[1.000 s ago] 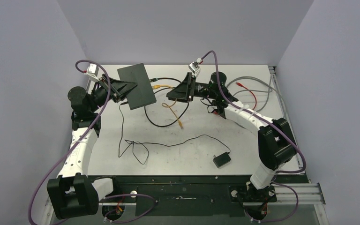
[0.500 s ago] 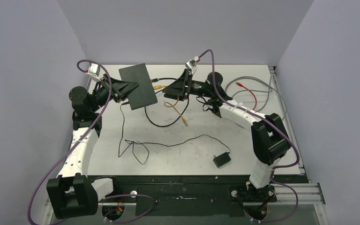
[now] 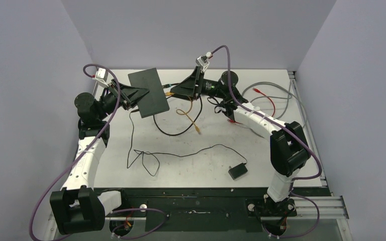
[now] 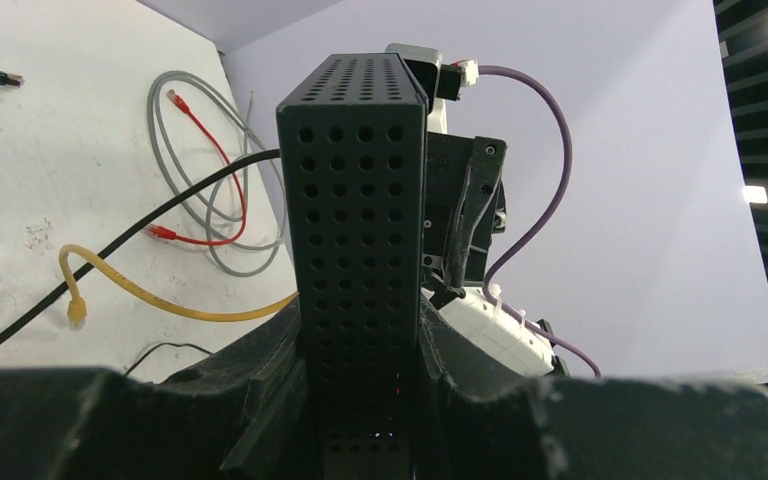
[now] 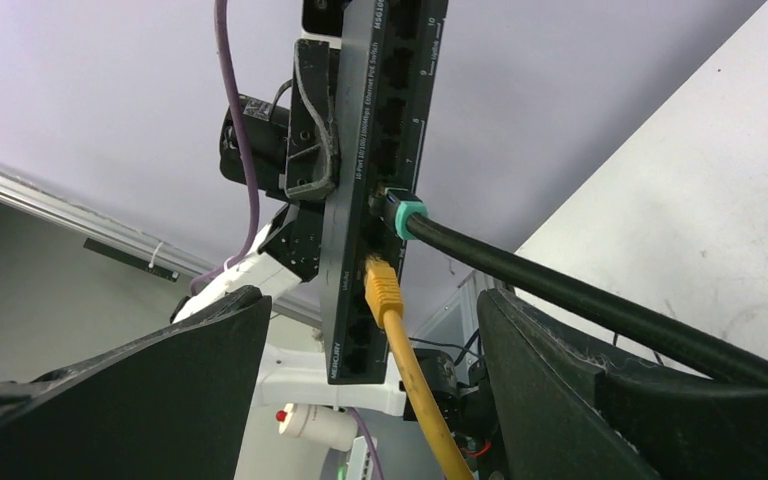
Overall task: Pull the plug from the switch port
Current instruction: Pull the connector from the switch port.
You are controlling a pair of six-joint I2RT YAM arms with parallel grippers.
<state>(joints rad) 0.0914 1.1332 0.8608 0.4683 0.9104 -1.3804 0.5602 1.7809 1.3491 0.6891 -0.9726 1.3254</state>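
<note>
The left gripper (image 3: 139, 95) is clamped shut on the switch (image 3: 148, 92), pinching its thin body by the near end and holding it raised off the table (image 3: 206, 163), with the flat face tilted up and the rest of the box running out ahead of the fingers; in the left wrist view the perforated narrow side of the switch (image 4: 360, 250) stands straight up from between the two pads; the right gripper (image 3: 174, 93) faces the socket edge of the switch from the opposite side, its jaws spread wide and gripping nothing; in the right wrist view the yellow plug (image 5: 382, 285) sits in a port directly ahead, about midway between the two fingers (image 5: 160, 400) and touching neither; just above it, also between the fingers, a black plug with a teal collar (image 5: 405, 218) occupies another port, and its thick black cable (image 5: 580, 300) passes close past the tip of the right-hand finger; the yellow cable (image 3: 188, 114) hangs down below the right gripper onto the table; behind that gripper's wrist lie a grey cable (image 3: 274, 85) and a red cable (image 3: 266, 96); a small black adapter block (image 3: 237, 171) sits well apart, back towards the arm bases.
</note>
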